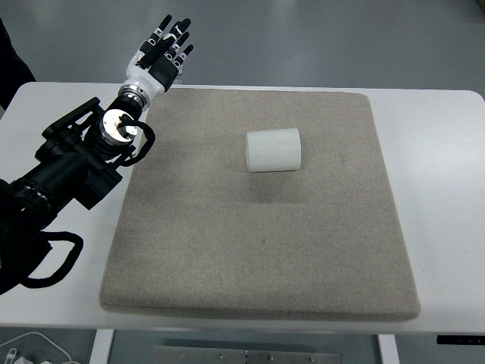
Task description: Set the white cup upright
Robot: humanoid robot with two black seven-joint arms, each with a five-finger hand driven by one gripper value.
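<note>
A white ribbed cup (273,150) lies on its side on the grey mat (258,250), a little above the mat's middle. My left hand (162,50) is raised past the mat's far left corner, fingers spread and holding nothing. It is well to the left of the cup and apart from it. The black left arm (72,163) runs in from the left edge over the table. The right arm does not show.
The mat covers most of the white table (443,189). A person's dark sleeve (14,57) shows at the top left corner. White cables (30,350) lie on the floor below the table's near edge.
</note>
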